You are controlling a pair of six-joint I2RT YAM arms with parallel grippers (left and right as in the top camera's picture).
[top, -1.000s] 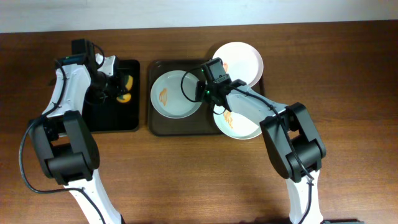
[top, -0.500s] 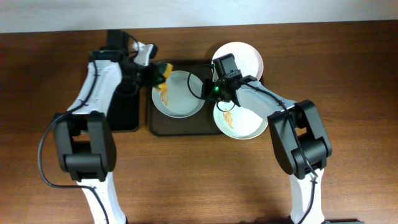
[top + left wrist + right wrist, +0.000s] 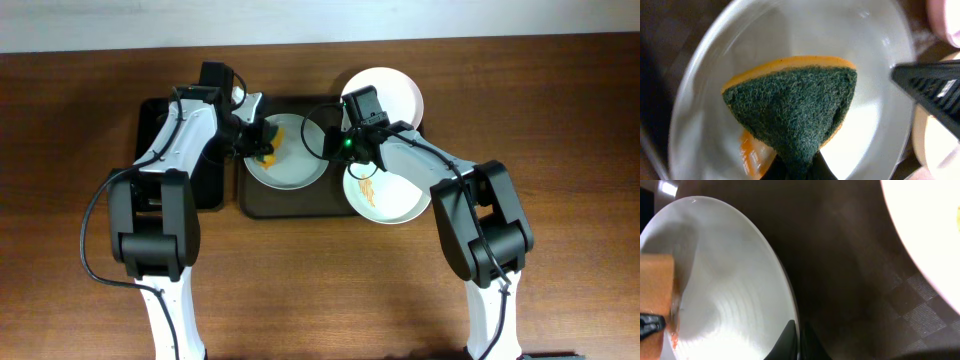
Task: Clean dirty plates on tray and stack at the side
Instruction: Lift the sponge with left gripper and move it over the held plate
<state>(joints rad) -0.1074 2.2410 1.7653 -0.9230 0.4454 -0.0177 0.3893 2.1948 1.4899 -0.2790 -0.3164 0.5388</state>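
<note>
Change, left arm: over the last second the left gripper (image 3: 260, 148) has swung off the black tray (image 3: 207, 183) and across to the tray (image 3: 262, 205); it now hangs over the left plate (image 3: 297, 172).
Change, sponge: the sponge (image 3: 795, 107) has travelled with it, from the black tray to above the near-left part of the left plate, green scouring face toward the wrist camera.
Left end effector: clamped on the sponge, which is pinched at its narrow end.
Right end effector: the right gripper (image 3: 335, 150) is closed on the right rim of the left plate; its position has barely altered in the last half second.
Task item location: the left plate lies on the left half of the tray. The rear plate (image 3: 395, 95) overhangs the far right corner; the front plate (image 3: 388, 203) overhangs the near right edge.
Soil: an orange smear (image 3: 750, 155) shows on the left plate just beside the sponge; the front plate also carries one.
Contact: whether the sponge is touching the plate cannot be told.
Meaning for task: judged as the start of wiping the first plate, with the plate steadied by the right arm. No plate is stacked at the side yet.
</note>
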